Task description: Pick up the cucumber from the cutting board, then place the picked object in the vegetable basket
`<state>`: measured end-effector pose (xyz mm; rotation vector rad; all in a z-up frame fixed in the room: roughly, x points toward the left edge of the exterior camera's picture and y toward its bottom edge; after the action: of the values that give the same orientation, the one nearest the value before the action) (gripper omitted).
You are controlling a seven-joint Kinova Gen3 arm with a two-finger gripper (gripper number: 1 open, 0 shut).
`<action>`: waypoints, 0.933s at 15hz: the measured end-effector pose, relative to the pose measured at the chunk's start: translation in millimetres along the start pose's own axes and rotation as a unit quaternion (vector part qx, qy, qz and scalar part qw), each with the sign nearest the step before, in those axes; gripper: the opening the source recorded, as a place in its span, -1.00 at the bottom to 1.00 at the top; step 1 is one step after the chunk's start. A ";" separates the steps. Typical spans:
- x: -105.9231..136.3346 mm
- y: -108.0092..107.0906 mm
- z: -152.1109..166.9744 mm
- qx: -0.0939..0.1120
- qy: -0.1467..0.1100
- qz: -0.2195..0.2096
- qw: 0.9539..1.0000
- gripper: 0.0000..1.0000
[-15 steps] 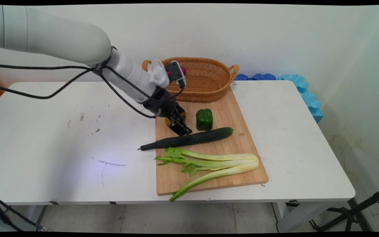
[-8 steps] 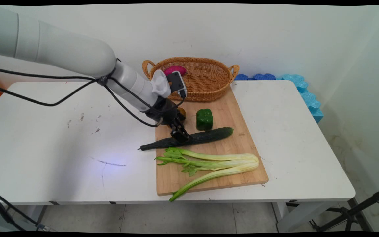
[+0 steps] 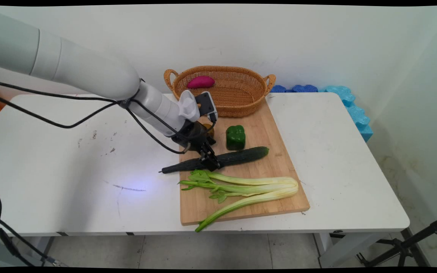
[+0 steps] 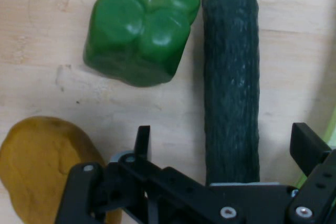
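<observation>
The gripper (image 4: 223,153) straddles the cucumber (image 4: 231,77) with fingers (image 4: 142,141) spread and released, seemingly not yet touching it, on the cutting board (image 3: 279,167) at the tabletop's (image 3: 70,159) centre, pepper (image 4: 140,27) at ten o'clock in the hand view, potato (image 4: 42,163) at eight.

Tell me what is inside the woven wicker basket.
The woven wicker basket holds one purplish-pink sweet potato at its left end. Its near wall hides some of the floor.
</observation>
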<state>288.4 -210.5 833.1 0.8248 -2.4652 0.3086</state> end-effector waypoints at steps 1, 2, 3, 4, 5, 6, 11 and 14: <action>-0.9 -0.1 2.2 0.000 0.000 0.000 1.000 1.00; -1.6 -0.2 3.6 0.000 0.000 0.000 1.000 1.00; -2.5 -0.2 5.7 0.000 -0.001 0.001 1.000 1.00; -3.6 -0.1 7.9 -0.001 -0.002 0.002 1.000 -1.00; -4.6 0.1 9.6 -0.001 -0.002 0.003 1.000 -1.00; -5.5 0.7 11.4 -0.003 -0.003 0.004 1.000 -1.00; -6.0 5.5 13.7 -0.011 0.002 0.018 1.000 -1.00; -1.2 7.5 8.3 -0.014 0.010 0.030 0.999 -1.00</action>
<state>281.2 -207.1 825.1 0.7335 -2.4732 0.3022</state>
